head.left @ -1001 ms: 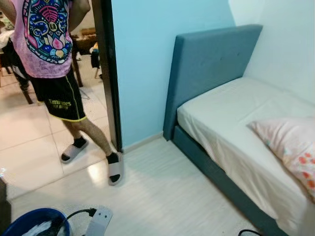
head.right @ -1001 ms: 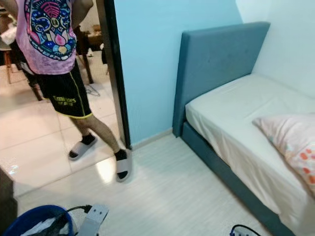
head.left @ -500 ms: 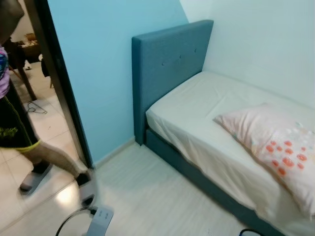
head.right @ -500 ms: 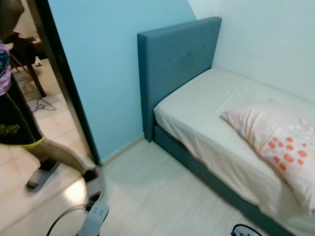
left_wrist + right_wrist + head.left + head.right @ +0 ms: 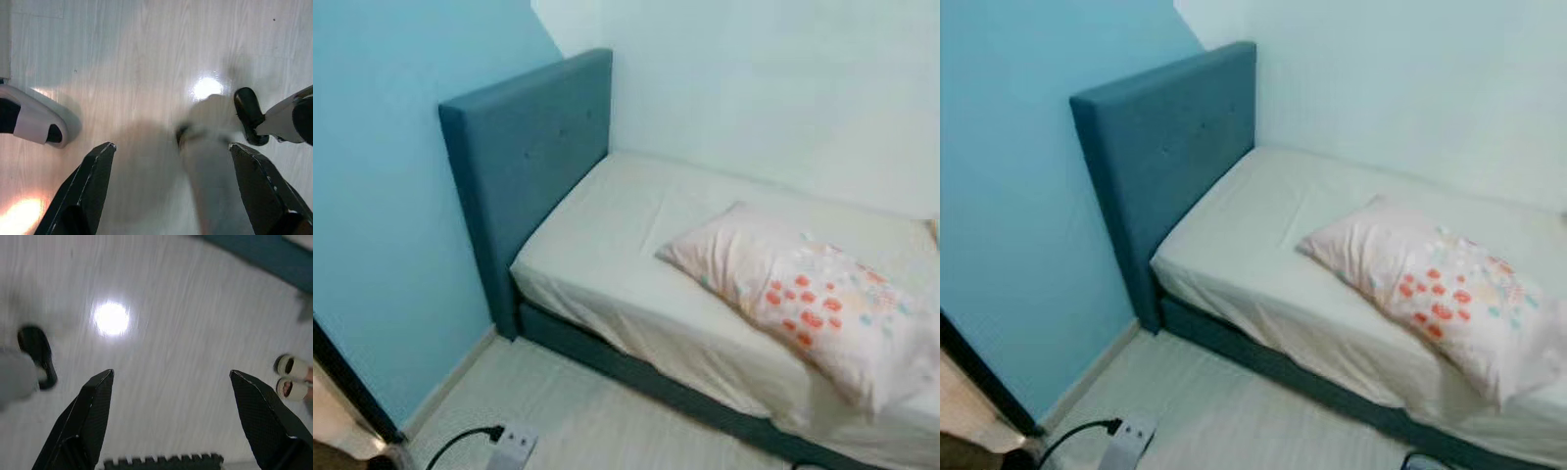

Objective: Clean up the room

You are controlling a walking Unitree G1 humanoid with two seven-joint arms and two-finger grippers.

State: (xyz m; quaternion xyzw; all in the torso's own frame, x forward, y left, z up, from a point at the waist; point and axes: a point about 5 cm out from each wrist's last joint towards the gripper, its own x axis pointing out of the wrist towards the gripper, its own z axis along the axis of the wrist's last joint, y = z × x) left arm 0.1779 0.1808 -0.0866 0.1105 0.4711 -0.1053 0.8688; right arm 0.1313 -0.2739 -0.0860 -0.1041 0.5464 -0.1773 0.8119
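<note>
- A bed [image 5: 607,264] with a pale sheet is being shown against the white wall, its blue headboard [image 5: 524,157] standing at the bed's end beside the light blue wall.
- A pillow [image 5: 803,304] with orange spots is lying on the bed, well away from the headboard and near the bed's front edge.
- Open pale floor [image 5: 1224,421] is being left along the front of the bed frame.
- A white part of the robot's left arm, with a black cable, is being held above that floor.
- The left end effector [image 5: 171,191] is being held above the floor with its fingers spread wide apart; a sandalled foot [image 5: 29,120] is being cut off at the edge, and a blurred grey shape between the fingers is hard to make out.
- The right end effector [image 5: 171,418] is also hanging over the floor, fingers wide apart, nothing between them; a person's feet in slippers [image 5: 291,377] are standing near the bed's dark base.
</note>
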